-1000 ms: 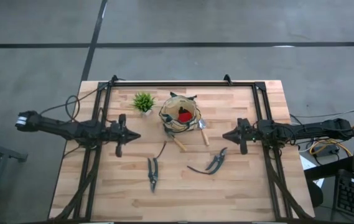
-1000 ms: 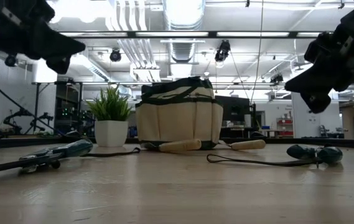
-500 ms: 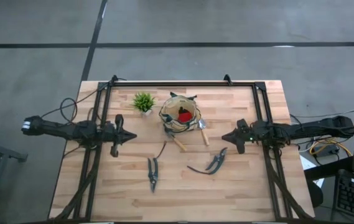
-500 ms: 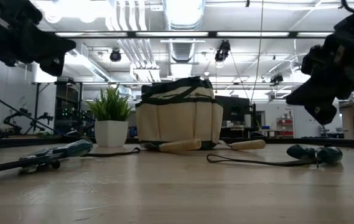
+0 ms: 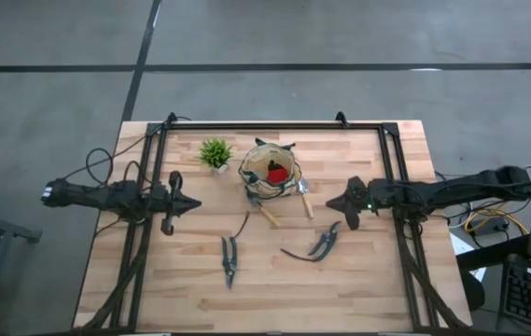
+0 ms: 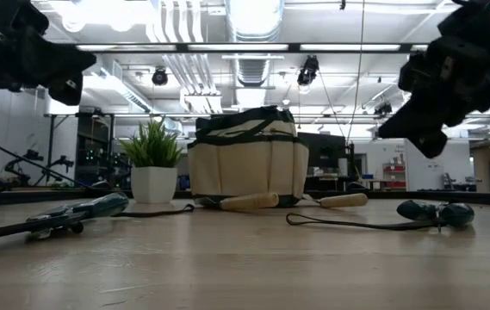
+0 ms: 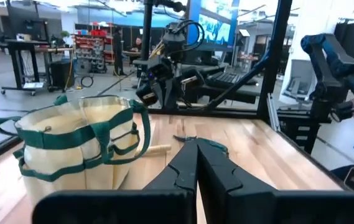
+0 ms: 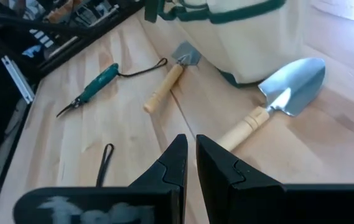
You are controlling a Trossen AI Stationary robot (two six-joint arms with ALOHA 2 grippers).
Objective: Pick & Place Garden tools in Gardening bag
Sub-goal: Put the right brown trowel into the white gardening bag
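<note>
You have two trowels on the table: one (image 5: 267, 214) lies touching the front foot of the bag (image 5: 258, 187), the other (image 5: 305, 198) lies just beside the bag on its right. In the right wrist view the first trowel (image 8: 169, 84) runs up to the bag's base and the second (image 8: 275, 107) shows its shiny blade. You also have two shears: one (image 5: 230, 259) lies toward the front on the left, the other (image 5: 322, 242) to the right of it, under the right arm's reach. One red item (image 5: 277, 174) sits inside the bag. One potted plant (image 5: 215, 154) stands just left of the bag. Your left gripper (image 5: 188, 203) hangs above the table left of the bag, fingers pressed together. Your right gripper (image 5: 334, 202) hovers right of the second trowel, fingers nearly together and holding nothing.
</note>
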